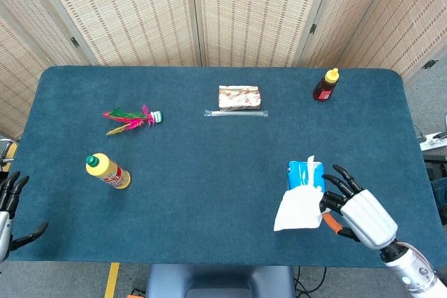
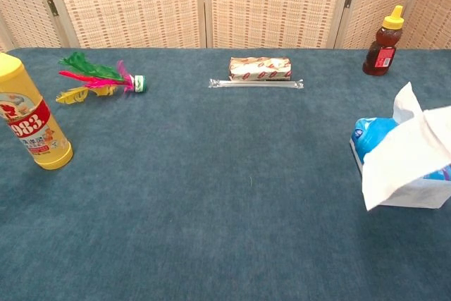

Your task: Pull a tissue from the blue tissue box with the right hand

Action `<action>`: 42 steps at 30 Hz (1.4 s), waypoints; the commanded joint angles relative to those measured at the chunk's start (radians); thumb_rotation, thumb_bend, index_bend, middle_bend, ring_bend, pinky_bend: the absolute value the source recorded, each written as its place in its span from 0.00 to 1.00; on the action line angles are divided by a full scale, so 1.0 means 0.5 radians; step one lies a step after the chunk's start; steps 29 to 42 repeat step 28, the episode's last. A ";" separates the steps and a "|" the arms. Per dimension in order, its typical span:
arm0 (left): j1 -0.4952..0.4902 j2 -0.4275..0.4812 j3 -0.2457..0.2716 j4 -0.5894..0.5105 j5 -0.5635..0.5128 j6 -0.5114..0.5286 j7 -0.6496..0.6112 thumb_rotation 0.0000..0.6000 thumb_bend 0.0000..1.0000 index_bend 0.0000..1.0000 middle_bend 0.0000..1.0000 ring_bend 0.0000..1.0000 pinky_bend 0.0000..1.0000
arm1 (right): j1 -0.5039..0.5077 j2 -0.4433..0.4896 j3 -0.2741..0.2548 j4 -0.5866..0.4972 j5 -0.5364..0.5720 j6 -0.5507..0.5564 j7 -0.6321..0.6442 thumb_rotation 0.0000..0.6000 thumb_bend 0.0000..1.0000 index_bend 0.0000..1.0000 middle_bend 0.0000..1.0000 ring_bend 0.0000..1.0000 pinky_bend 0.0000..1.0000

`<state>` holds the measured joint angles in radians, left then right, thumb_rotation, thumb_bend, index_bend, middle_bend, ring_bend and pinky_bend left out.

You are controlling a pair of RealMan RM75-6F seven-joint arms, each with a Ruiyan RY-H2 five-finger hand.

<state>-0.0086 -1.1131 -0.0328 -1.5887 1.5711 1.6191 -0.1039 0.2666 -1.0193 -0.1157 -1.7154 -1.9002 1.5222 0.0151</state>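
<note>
The blue tissue box lies on the blue table near its front right, with a fresh tissue tip poking out of its top. My right hand hovers just right of and nearer than the box and holds a white tissue, which hangs loose, out of the box. In the chest view the tissue drapes in front of the box and hides much of it; the right hand is outside that view. My left hand sits off the table's front left corner, fingers apart, holding nothing.
A yellow bottle stands at the front left. A feathered shuttlecock is behind it. A wrapped packet and a clear thin tube sit at the back centre. A honey bottle stands back right.
</note>
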 commanded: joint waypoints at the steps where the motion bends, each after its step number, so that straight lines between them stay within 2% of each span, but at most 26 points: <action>1: -0.002 0.008 0.006 0.003 0.012 -0.003 -0.022 1.00 0.25 0.00 0.00 0.00 0.13 | -0.082 -0.060 -0.054 -0.005 -0.035 0.033 -0.084 1.00 0.52 0.68 0.51 0.16 0.05; 3: -0.004 0.010 0.007 0.006 0.016 -0.004 -0.033 1.00 0.25 0.00 0.00 0.00 0.13 | -0.113 -0.072 -0.070 -0.012 -0.036 0.036 -0.120 1.00 0.52 0.67 0.49 0.15 0.04; 5: -0.004 0.012 0.009 0.007 0.020 -0.004 -0.047 1.00 0.25 0.00 0.00 0.00 0.13 | -0.140 -0.070 -0.083 -0.017 -0.022 0.021 -0.167 1.00 0.50 0.61 0.41 0.11 0.02; 7: -0.005 0.013 0.010 0.010 0.022 -0.006 -0.050 1.00 0.25 0.00 0.00 0.00 0.13 | -0.161 -0.071 -0.080 -0.021 0.002 0.011 -0.214 1.00 0.43 0.39 0.24 0.02 0.00; 10: -0.008 0.011 0.014 0.010 0.025 -0.012 -0.043 1.00 0.25 0.00 0.00 0.00 0.13 | -0.186 -0.065 -0.073 -0.032 0.077 -0.032 -0.265 1.00 0.29 0.08 0.05 0.00 0.00; 12: -0.009 0.008 0.016 0.008 0.025 -0.017 -0.031 1.00 0.25 0.00 0.00 0.00 0.13 | -0.195 -0.063 -0.069 -0.036 0.118 -0.055 -0.249 1.00 0.22 0.01 0.00 0.00 0.00; 16: -0.011 0.002 0.019 0.002 0.026 -0.024 -0.005 1.00 0.25 0.00 0.00 0.00 0.13 | -0.226 -0.083 -0.050 0.005 0.178 -0.045 -0.206 1.00 0.17 0.00 0.00 0.00 0.00; 28: -0.013 -0.003 0.027 -0.008 0.065 -0.004 0.017 1.00 0.25 0.00 0.00 0.00 0.13 | -0.288 -0.091 -0.013 -0.033 0.231 -0.035 -0.339 1.00 0.17 0.00 0.00 0.00 0.00; 42: -0.013 -0.003 0.027 -0.008 0.065 -0.004 0.017 1.00 0.25 0.00 0.00 0.00 0.13 | -0.288 -0.091 -0.013 -0.033 0.231 -0.035 -0.339 1.00 0.17 0.00 0.00 0.00 0.00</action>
